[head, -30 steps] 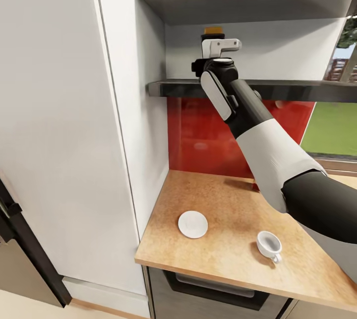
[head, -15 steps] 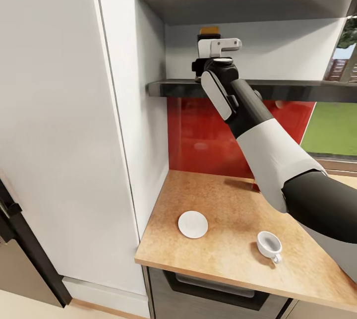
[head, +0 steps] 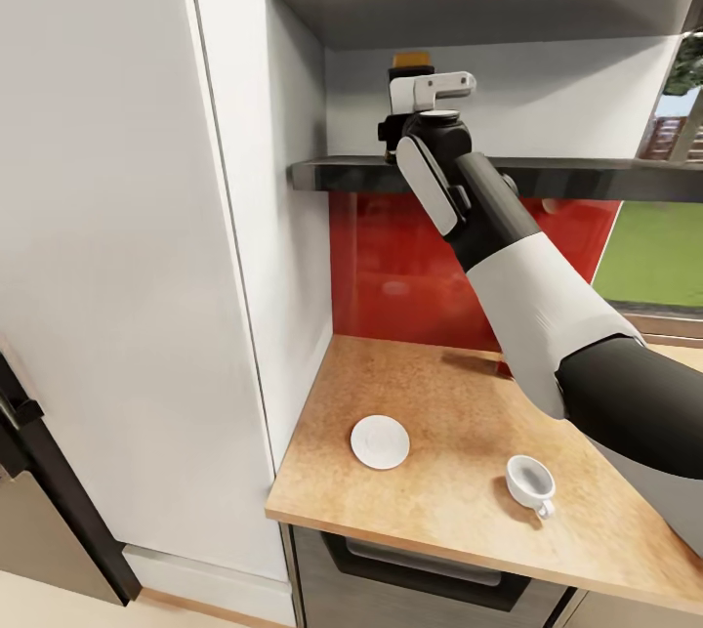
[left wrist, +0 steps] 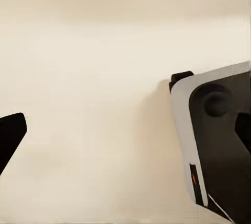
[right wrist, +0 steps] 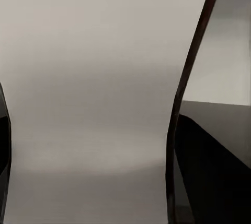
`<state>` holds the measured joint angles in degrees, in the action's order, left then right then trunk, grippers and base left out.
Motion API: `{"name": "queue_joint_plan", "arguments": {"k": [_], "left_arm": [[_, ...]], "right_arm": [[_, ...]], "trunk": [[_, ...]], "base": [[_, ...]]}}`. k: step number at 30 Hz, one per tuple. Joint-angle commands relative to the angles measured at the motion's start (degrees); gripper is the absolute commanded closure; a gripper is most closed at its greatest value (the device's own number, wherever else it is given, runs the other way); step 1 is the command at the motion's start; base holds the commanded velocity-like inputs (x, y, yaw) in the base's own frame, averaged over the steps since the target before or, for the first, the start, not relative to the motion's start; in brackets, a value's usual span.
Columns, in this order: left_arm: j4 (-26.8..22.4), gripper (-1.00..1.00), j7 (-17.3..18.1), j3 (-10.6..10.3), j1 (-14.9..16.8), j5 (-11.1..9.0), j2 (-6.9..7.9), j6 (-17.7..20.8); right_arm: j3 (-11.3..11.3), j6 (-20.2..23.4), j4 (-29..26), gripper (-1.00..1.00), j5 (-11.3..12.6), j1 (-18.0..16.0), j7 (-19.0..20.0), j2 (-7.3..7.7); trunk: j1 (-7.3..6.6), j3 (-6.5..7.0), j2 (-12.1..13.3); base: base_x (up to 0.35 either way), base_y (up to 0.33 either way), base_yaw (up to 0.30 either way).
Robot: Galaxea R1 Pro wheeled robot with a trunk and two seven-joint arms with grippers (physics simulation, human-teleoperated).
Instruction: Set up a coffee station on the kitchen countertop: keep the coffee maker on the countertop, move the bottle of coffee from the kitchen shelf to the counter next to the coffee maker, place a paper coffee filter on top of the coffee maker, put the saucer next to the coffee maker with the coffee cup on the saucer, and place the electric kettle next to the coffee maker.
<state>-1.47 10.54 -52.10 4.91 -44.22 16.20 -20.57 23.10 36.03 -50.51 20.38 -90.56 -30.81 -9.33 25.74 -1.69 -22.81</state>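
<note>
One small bottle of coffee (head: 412, 62) up on the kitchen shelf (head: 586, 177), near the shelf's left end, close to the white back wall. Only the tan-orange part and a dark band under it on show from the head, the rest hidden behind the right gripper (head: 416, 83). Gripper right up against the bottle, its white housing just to the bottle's right; right arm stretched up from the lower right, wrist level with the shelf edge. Hard to say whether the jaws are clamped on the bottle or merely around it: fingertips out of sight from the head, and from the right wrist just the bottle's pale, dark-edged side between the two dark fingers.

Below, on the countertop (head: 439, 384), plain white saucer (head: 380, 441) near the front-left corner, bare. Coffee cup (head: 530, 481) to its right, upright, handle toward the front edge, apart from the saucer and not on it. Red backsplash (head: 391, 257) behind the counter, tall white cabinet (head: 127, 267) to the left, window with green lawn (head: 649, 252) to the right.

From the left wrist, two dark fingertips (left wrist: 9, 136) of the left gripper, one at each side edge, over a pale beige surface, with a white-and-black robot part (left wrist: 214, 145) beside it; jaws wide open.
</note>
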Motion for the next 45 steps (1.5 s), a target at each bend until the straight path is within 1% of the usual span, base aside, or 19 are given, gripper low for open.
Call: {"name": "queue_joint_plan", "arguments": {"k": [1, 2, 3, 5, 6, 8, 11, 17, 18, 22, 25, 29, 33, 45], "left_arm": [[0.65, -1.0, 0.27, -0.54, -0.5, -0.23, -0.06, 1.05], [0.95, -1.0, 0.26, -0.61, -0.76, -0.07, -0.07, 1.68], [1.78, -1.0, 0.15, -0.69, -1.71, 0.25, 0.03, 3.32], [2.91, -1.0, -0.27, -0.63, -3.15, 0.45, 0.3, 4.29], [3.15, -1.0, -0.43, -0.61, -3.48, 0.47, 0.37, 4.4], [3.8, -1.0, -1.8, -0.56, -4.67, 0.5, 1.25, 4.59], [3.89, -1.0, -3.53, -0.56, -5.16, 0.31, 2.04, 4.55], [3.32, -1.0, -4.5, -0.61, -4.76, -0.24, 1.77, 3.8], [3.2, -1.0, -4.63, -0.59, -4.35, -0.35, 1.52, 2.84], [3.11, -1.0, -4.66, -0.71, -2.77, -0.26, 1.02, 2.0], [3.09, -1.0, -4.65, -0.9, -2.44, 0.0, 0.42, 1.82], [3.07, -1.0, -4.65, -0.95, -2.31, 0.01, 0.1, 1.77], [3.07, -1.0, -4.65, -0.9, -2.26, -0.05, -0.01, 1.75], [3.06, -1.0, -4.65, -0.83, -2.18, -0.33, -0.02, 1.84]], "right_arm": [[0.2, 2.06, 0.88, 1.0, 2.01, -0.06, -0.74, 0.01], [0.19, 2.16, 0.87, 1.0, 2.01, -0.06, -0.74, 0.01], [0.19, 2.35, 0.86, 1.0, 2.02, -0.06, -0.74, 0.01], [0.19, 2.47, 0.84, 1.0, 2.03, -0.06, -0.74, 0.01], [0.19, 2.48, 0.84, 1.0, 2.03, -0.06, -0.74, 0.01], [0.13, 2.53, 0.75, 1.0, 2.03, -0.06, -0.74, 0.01], [0.16, 2.61, -0.27, 1.0, 2.0, -0.06, -0.74, 0.01], [0.12, 2.89, -2.68, 1.0, 1.95, -0.06, -0.74, 0.01], [0.03, 3.6, -3.15, 1.0, 1.94, -0.06, -0.74, 0.01], [-0.08, 6.64, -5.02, 1.0, 1.94, -0.06, -0.74, 0.01], [-0.09, 8.62, -6.87, 1.0, 1.94, -0.06, -0.74, 0.01], [-0.13, 11.22, -9.22, 1.0, 1.94, -0.06, -0.8, -0.04], [0.0, 15.62, -12.85, 1.0, 1.94, -0.06, -0.89, -0.02], [0.02, 16.35, -12.77, 1.0, 1.94, 0.09, -0.92, -0.05]], "trunk": [[0.05, -0.16, -0.11], [0.05, -0.16, -0.11], [0.05, -0.16, -0.11], [0.05, -0.16, -0.11], [0.05, -0.16, -0.11], [0.05, -0.16, -0.11], [0.05, -0.16, -0.11], [0.05, -0.16, -0.11], [0.05, -0.16, -0.11], [0.05, -0.16, -0.11], [0.05, -0.16, -0.11], [0.05, -0.16, -0.11], [0.05, -0.16, -0.11], [0.05, -0.16, -0.11]], "base": [[0.0, 0.0, 0.0], [0.0, 0.0, 0.0], [0.0, 0.0, 0.0], [0.0, 0.0, 0.0], [0.0, 0.0, 0.0], [0.0, 0.0, 0.0], [0.0, 0.0, 0.0], [0.0, 0.0, 0.0], [0.0, 0.0, 0.0], [0.0, 0.0, 0.0], [0.0, 0.0, 0.0], [0.0, 0.0, 0.0], [-0.035, -0.025, 0.0], [-0.221, -0.161, 0.0]]}}
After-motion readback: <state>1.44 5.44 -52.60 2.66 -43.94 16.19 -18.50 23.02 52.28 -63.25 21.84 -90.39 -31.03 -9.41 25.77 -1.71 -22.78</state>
